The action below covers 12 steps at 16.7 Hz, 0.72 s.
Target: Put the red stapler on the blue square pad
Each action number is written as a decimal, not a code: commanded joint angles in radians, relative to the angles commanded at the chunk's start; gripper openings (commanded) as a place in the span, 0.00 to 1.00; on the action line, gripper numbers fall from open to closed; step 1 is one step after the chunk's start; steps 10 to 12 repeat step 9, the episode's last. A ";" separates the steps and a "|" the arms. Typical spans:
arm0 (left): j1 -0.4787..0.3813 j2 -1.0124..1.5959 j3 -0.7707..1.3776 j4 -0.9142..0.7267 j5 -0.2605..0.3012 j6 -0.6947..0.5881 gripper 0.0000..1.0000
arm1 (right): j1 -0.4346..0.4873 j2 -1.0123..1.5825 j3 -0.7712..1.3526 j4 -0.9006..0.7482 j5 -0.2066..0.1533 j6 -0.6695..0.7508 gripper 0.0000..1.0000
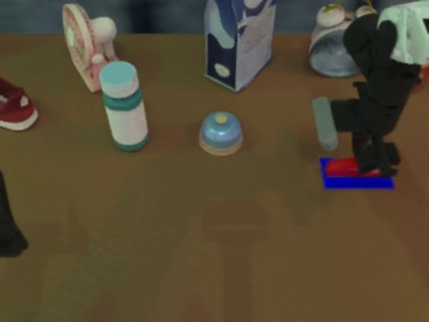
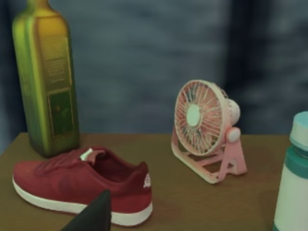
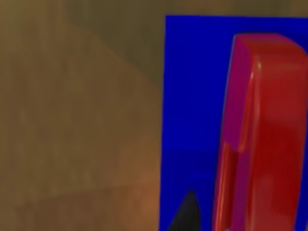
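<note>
Right gripper (image 1: 375, 164) is low over the blue square pad (image 1: 335, 181), near the right edge of the worktop (image 1: 201, 255) and about halfway between its front and back edges. The red stapler (image 1: 345, 166) lies on the pad, its free end pointing toward the left edge; the other end is hidden under the gripper. In the right wrist view the stapler (image 3: 264, 144) sits flat against the pad (image 3: 192, 96), with one dark fingertip (image 3: 187, 211) just beside it. Cannot tell whether the fingers are clamped on the stapler or parted.

Left arm (image 1: 8, 228) is parked at the left edge, toward the front; its finger spacing cannot be told either.

Elsewhere on the worktop:
- Red-and-white shoe (image 1: 15, 104) at the left edge
- Pink desk fan (image 1: 84, 43) at the back left
- White-and-teal bottle (image 1: 124, 104) beside the fan
- Pale blue bell (image 1: 221, 133) near the middle
- Blue-and-white carton (image 1: 238, 40) at the back
- Alarm clock (image 1: 330, 43) at the back right
- Green bottle (image 2: 45, 77) behind the shoe, left wrist view only
</note>
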 joint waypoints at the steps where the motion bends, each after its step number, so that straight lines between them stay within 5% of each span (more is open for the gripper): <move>1: 0.000 0.000 0.000 0.000 0.000 0.000 1.00 | 0.000 0.000 0.000 0.000 0.000 0.000 0.83; 4: 0.000 0.000 0.000 0.000 0.000 0.000 1.00 | 0.000 0.000 0.000 0.000 0.000 0.000 1.00; 12: 0.000 0.000 0.000 0.000 0.000 0.000 1.00 | 0.000 0.000 0.000 0.000 0.000 0.000 1.00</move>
